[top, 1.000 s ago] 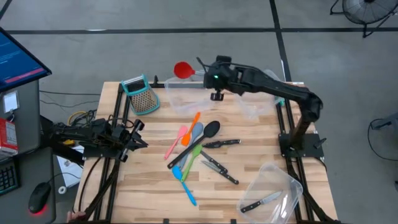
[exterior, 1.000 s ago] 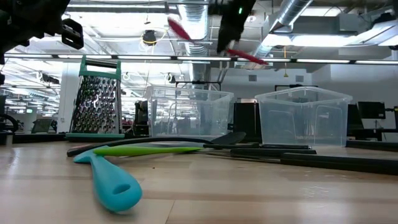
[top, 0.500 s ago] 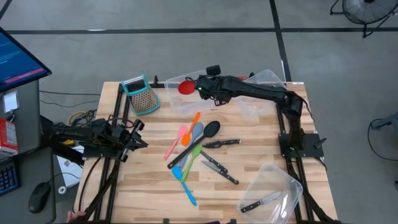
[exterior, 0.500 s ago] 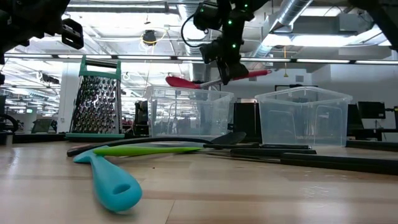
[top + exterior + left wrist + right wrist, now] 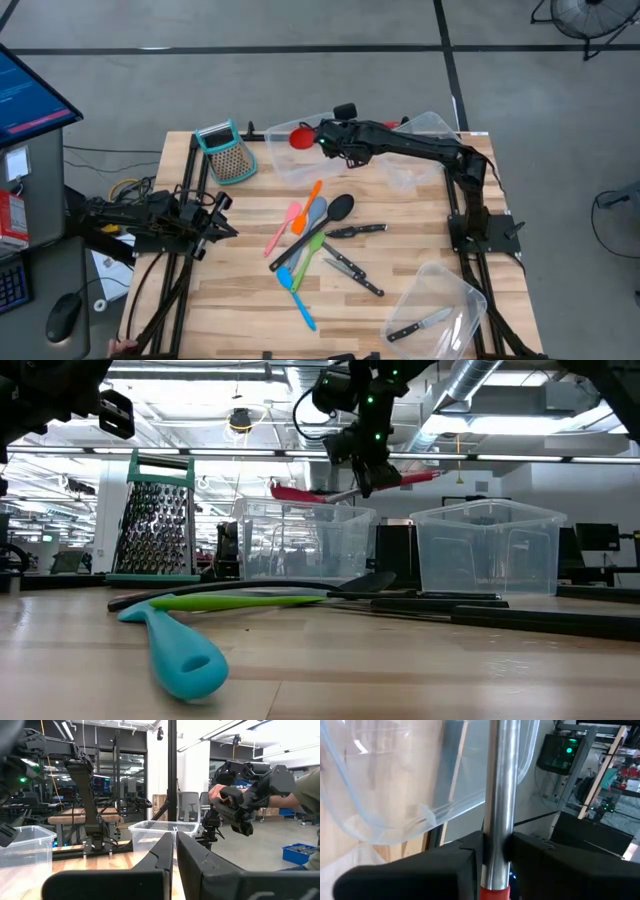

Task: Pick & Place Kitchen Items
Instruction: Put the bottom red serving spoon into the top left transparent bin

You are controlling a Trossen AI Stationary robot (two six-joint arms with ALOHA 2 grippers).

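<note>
My right gripper point(image 5: 336, 142) is shut on a red-headed spatula point(image 5: 300, 135) above the clear bin point(image 5: 290, 165) at the table's far side. The low view shows the spatula point(image 5: 297, 492) just over that bin's rim point(image 5: 300, 508). Orange point(image 5: 313, 193), pink point(image 5: 284, 226), blue point(image 5: 301, 300) and green point(image 5: 306, 255) utensils, a black ladle point(image 5: 338, 208) and black-handled knives point(image 5: 356, 230) lie flat mid-table. My left gripper point(image 5: 222, 216) waits shut at the table's left edge. My right gripper pinches the spatula's steel shaft point(image 5: 498, 815) between its two fingers point(image 5: 465, 855), between the red head and the red handle point(image 5: 415, 477). The fingers come from above and lie across the shaft. The spatula is lifted clear and nearly level, its head point(image 5: 290, 491) over the bin.
A teal-framed grater point(image 5: 228, 152) stands at the far left. A second clear bin point(image 5: 420, 150) stands at the far right. A third bin point(image 5: 440, 310) at the near right holds a knife point(image 5: 420, 323). A person's sleeve point(image 5: 307, 790) shows beyond the table.
My right gripper has gone down and toward the table's near side, over the far bin, and has turned. The spatula has tipped from a steep slant to nearly level, and its red head has come from beyond the bin's far rim to over the bin.
</note>
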